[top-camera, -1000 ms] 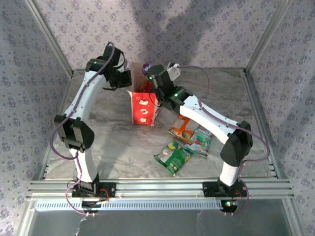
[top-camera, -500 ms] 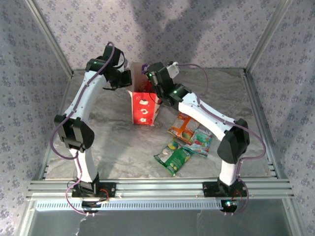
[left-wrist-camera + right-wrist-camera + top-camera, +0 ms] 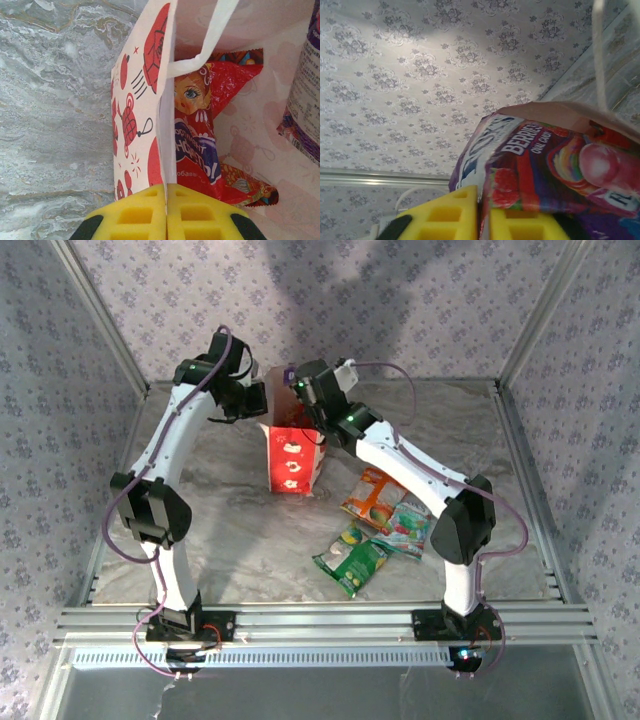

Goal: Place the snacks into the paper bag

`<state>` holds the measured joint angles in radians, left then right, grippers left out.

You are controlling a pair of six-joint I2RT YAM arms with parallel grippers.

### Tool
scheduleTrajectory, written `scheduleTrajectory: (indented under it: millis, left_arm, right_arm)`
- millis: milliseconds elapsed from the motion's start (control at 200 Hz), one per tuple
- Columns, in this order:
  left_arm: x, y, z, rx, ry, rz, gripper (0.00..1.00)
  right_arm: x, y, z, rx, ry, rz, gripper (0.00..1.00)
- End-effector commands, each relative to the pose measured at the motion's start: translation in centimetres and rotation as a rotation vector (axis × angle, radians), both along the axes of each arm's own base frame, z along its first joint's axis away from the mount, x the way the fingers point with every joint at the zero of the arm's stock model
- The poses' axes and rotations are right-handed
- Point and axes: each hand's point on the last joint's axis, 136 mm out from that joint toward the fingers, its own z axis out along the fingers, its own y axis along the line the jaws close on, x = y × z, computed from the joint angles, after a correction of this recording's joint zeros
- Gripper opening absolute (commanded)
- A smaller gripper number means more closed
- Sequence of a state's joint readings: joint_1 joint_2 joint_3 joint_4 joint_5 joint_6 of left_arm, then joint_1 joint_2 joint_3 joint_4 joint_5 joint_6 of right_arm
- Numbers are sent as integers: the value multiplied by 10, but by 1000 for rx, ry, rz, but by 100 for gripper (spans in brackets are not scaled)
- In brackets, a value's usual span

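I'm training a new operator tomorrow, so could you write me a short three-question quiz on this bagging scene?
1. True or false: the red packet already lies inside the paper bag.
2. What does the left gripper pinch? A) nothing B) the bag's wall C) a loose packet
3. How many packets lie on the table outside the bag?
Key: 1 true. 2 B. 3 three: orange, teal, green.
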<state>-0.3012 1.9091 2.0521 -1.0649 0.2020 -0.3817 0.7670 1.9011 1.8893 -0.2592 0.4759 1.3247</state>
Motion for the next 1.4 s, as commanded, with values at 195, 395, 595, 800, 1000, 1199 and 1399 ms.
scheduleTrajectory:
  millis: [195,395,595,800,1000,1199,1399]
  left_arm:
    - [6,-2,-9,-3,20,-17,7]
    - [5,0,-9,1,21,-14,7]
    - [5,1,-6,0,15,-9,7]
    - [5,2,-4,-3,11,-8,7]
    - [6,1,-3,-3,9,-7,7]
    - [6,1,-2,-3,12,-7,7]
    - [6,0,-4,-6,19,-7,7]
  right_arm:
    - [2,-2,12,22,7,20,55]
    - [-4,0,21,23,-3,55,59]
    - [-15,-5,36,-3,-34,68,68]
    - [-23,-14,50,-23,-74,61,70]
    - [-29,-14,57,-16,-86,92,72]
    - [-34,-19,65,-48,-105,110,72]
    - [-39,-13,68,-139,-109,195,68]
